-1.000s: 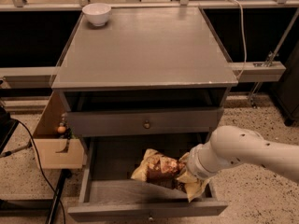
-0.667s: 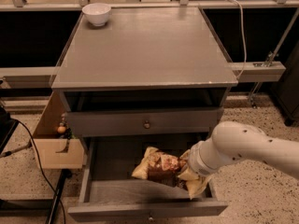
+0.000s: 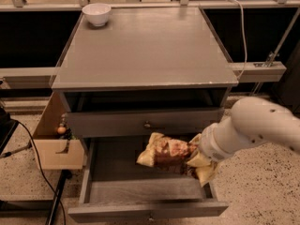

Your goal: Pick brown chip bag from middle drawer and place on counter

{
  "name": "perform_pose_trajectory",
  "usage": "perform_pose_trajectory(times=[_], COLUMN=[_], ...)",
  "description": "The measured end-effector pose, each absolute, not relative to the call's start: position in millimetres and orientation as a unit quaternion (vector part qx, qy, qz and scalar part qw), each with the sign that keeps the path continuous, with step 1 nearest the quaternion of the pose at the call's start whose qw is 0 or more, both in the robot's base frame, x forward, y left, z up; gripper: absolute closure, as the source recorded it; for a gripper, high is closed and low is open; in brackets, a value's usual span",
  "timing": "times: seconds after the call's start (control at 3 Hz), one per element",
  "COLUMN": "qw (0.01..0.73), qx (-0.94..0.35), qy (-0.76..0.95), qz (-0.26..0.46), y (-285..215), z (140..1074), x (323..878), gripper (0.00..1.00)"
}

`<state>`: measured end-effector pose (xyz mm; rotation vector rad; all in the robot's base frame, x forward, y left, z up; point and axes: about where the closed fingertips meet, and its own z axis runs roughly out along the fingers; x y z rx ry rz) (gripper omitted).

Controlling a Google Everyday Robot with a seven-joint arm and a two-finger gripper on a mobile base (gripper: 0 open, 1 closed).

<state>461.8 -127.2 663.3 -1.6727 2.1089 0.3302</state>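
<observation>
The brown chip bag point(image 3: 165, 152), dark brown in the middle with tan-yellow ends, hangs crumpled just above the floor of the open middle drawer point(image 3: 117, 175). My gripper point(image 3: 194, 153) is at the bag's right end, mostly hidden by my white wrist and the foil, and is shut on the bag. My white arm comes in from the right over the drawer's right wall. The grey counter point(image 3: 145, 46) is above, and its front half is bare.
A small white bowl point(image 3: 96, 14) stands at the counter's back left corner. The upper drawer front point(image 3: 147, 124) with its knob is closed just above the bag. A wooden box point(image 3: 54, 146) and a black cable point(image 3: 33, 149) are on the left. A pale rail point(image 3: 255, 70) is on the right.
The bag has risen a little off the drawer floor together with my gripper. My arm has shifted slightly up and to the right.
</observation>
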Motion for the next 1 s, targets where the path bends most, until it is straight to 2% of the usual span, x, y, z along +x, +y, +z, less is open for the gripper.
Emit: perform_pose_trajectory(times=[0.67,1.0], qw=[0.200,0.199], qx=[-0.616,-0.618], qy=[0.758,0.757], qz=[0.073,0.074], y=[-143,-142], z=[788,791], x=[454,454], gripper=[1.00,1.00])
